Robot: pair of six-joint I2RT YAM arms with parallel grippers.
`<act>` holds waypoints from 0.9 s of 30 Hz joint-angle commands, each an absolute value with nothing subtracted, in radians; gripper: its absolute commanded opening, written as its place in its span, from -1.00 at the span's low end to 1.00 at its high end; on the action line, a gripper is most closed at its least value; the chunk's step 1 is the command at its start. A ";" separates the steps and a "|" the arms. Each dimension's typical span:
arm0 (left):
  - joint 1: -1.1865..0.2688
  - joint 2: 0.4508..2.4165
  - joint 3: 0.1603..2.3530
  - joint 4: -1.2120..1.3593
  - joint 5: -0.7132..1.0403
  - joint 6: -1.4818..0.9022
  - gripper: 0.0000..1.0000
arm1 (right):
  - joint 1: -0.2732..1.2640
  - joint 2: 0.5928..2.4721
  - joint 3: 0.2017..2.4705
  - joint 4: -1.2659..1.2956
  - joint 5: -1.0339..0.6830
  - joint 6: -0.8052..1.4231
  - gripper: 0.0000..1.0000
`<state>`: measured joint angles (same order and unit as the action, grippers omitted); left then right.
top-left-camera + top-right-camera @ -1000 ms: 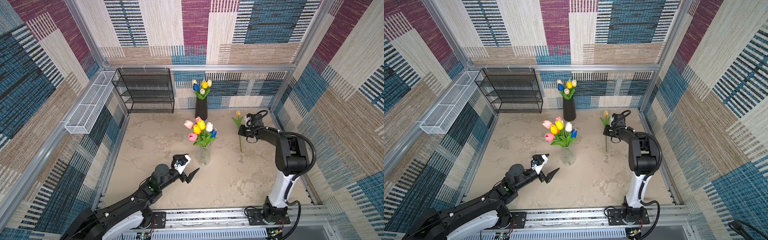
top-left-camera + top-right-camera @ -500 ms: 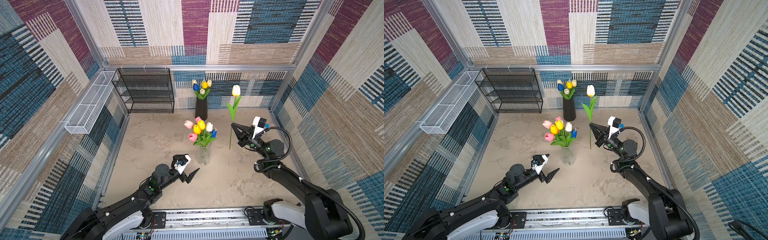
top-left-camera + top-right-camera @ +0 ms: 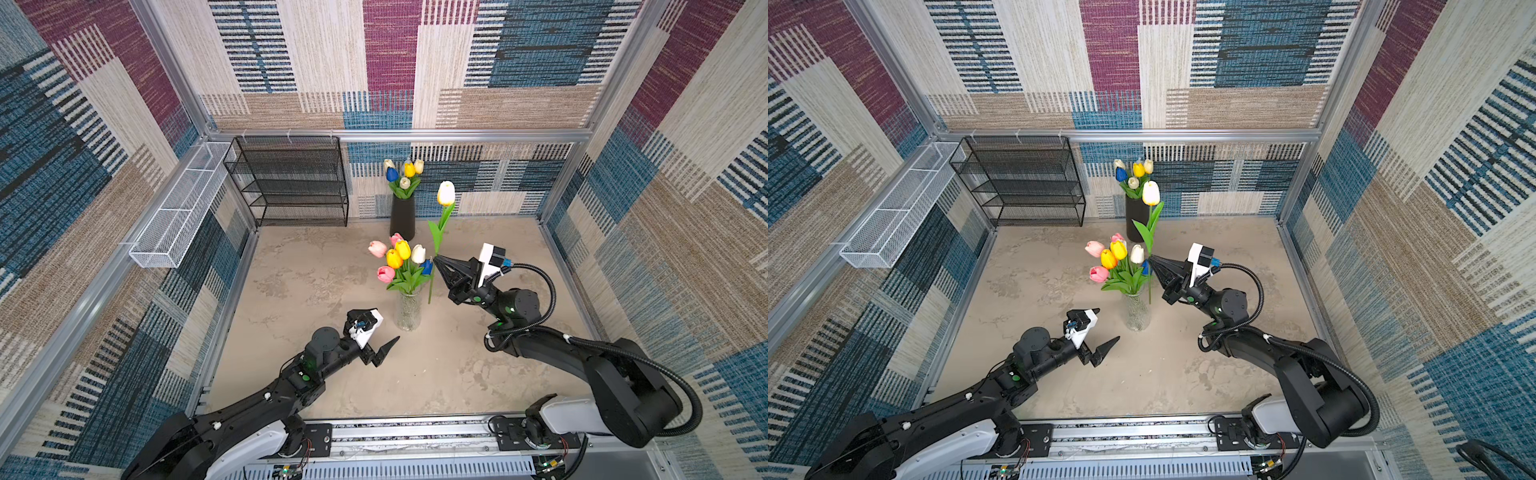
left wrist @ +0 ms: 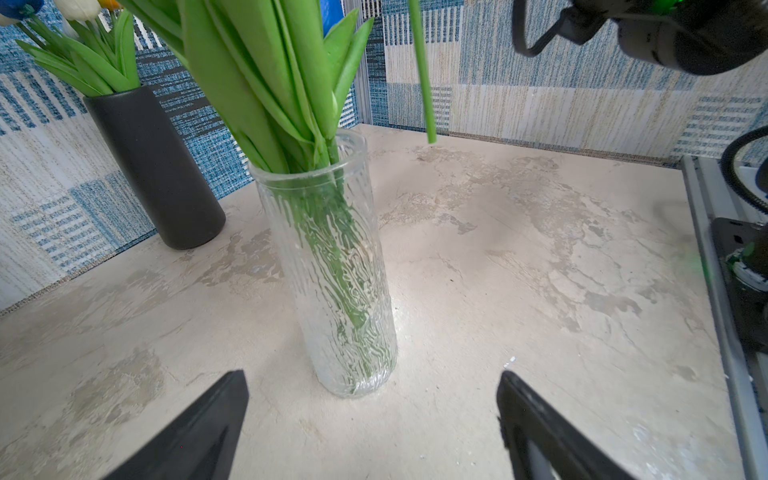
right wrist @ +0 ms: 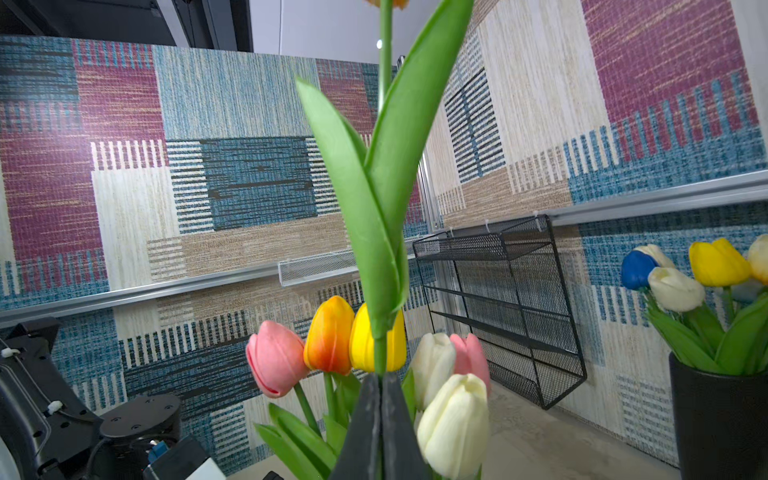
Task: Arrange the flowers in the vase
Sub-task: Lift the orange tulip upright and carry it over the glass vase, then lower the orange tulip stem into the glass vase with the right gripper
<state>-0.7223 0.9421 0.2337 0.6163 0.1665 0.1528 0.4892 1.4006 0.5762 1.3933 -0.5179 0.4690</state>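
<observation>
At the front of the table point(image 3: 311, 282), the left hand point(image 3: 1108, 325) hangs released, its jaws spread wide and holding nothing, pointed at the foot of the clear glass vase point(image 3: 409, 311) just beyond it. That vase already carries a bunch of flowers point(image 3: 399, 259) in pink, yellow, orange, white and blue. Beside them, the right hand point(image 3: 435, 259) is clenched on the stem of 1 cream tulip point(image 3: 437, 239), held upright. Its head rises well above the hand, and its cut end hangs below, beside the vase and apart from the rim on the right arm's side. The step appears to be insertion. Done well, it means lifting until the cut end clears the rim, carrying it across to a gap among the stems, then lowering straight down before letting go. The crowded leaves could deflect the stem or tip the glass. At the back wall, a black vase point(image 3: 402, 218) holds a 2nd bunch.
</observation>
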 commanded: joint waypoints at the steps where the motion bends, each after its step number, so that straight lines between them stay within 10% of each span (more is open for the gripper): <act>1: -0.723 0.936 0.238 0.660 0.182 0.171 0.93 | 0.500 1.442 0.622 1.716 -0.489 0.451 -1.00; 27: -0.723 0.938 0.245 0.643 0.176 0.183 0.93 | 0.535 1.522 0.602 1.749 -0.453 0.332 -1.00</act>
<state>-0.7223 0.9405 0.2394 0.6159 0.1669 0.1535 0.5308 1.5394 0.6273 1.4517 -0.4530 0.3557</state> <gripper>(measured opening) 0.963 0.054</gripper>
